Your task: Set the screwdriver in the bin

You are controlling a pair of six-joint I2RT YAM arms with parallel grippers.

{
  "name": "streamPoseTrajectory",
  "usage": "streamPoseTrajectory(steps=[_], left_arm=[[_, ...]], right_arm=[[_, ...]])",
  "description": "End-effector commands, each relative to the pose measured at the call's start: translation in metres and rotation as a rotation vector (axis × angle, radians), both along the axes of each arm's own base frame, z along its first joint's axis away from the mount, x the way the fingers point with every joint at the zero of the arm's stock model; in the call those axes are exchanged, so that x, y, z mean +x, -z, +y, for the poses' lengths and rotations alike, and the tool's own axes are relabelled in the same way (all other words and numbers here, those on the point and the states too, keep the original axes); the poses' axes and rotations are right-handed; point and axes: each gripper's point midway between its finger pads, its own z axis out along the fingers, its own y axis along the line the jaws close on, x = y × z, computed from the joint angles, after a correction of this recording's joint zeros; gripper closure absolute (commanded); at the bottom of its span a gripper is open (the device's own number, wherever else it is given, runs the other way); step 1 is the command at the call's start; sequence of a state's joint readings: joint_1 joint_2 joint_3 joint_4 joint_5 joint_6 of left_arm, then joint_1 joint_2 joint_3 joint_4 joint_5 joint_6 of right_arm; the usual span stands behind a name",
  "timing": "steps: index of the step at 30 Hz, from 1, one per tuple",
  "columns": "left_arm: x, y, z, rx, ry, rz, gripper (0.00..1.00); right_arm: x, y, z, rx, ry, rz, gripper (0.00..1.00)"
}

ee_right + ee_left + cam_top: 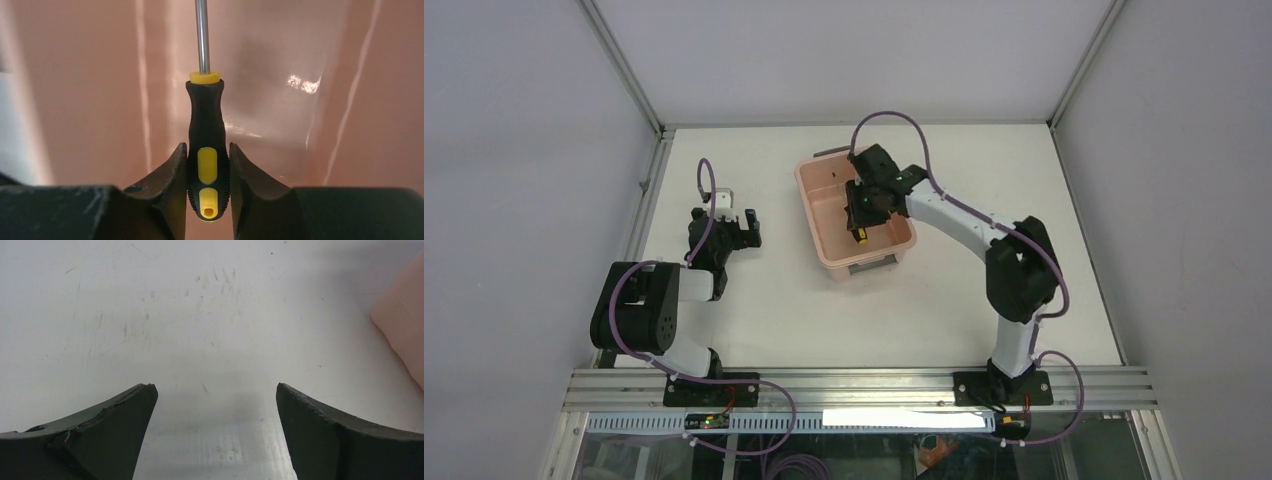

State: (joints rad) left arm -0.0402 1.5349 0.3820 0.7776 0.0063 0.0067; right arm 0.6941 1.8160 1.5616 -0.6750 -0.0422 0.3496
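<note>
The screwdriver (205, 115), with its yellow-and-black handle and thin metal shaft, is inside the salmon-pink bin (822, 235). My right gripper (208, 150) is shut on the rear part of the handle, one finger pressing each side. The shaft points away from the wrist and runs out of the top of the right wrist view, with the bin's floor behind it. From above, the right gripper (861, 222) reaches down into the bin and the screwdriver's yellow end (861, 238) shows below it. My left gripper (746, 222) hangs open over the bare table, left of the bin.
The bin's pink corner (405, 330) shows at the right edge of the left wrist view, beyond the left gripper (216, 390). Grey enclosure walls with metal posts (624, 70) border the table at the back and sides. An aluminium rail (854, 385) runs along the near edge.
</note>
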Motion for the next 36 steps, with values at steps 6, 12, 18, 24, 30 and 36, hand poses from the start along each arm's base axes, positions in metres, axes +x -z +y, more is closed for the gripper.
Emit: streamPoseTrajectory(steps=[6,12,18,24,30,36], left_arm=[[0.004,-0.017,-0.005,-0.019,0.009,-0.055,0.01],[0.004,-0.017,-0.005,-0.020,0.010,-0.055,0.01],[0.004,-0.017,-0.005,-0.020,0.010,-0.054,0.01],[0.004,-0.017,-0.005,-0.020,0.009,-0.055,0.01],[0.004,-0.017,-0.005,-0.020,0.010,-0.055,0.01],[0.004,-0.017,-0.005,-0.020,0.010,-0.055,0.01]], right_arm=[[0.021,0.088,-0.004,-0.151,0.103,0.036,1.00],[0.019,0.119,-0.012,-0.248,0.131,0.091,0.90],[0.022,0.046,-0.011,-0.198,0.102,-0.020,0.55],[0.027,-0.066,-0.010,-0.088,0.037,-0.227,0.33],[0.042,-0.143,-0.047,-0.101,0.064,-0.409,0.11],[0.071,-0.171,-0.156,-0.218,0.275,-0.461,0.01]])
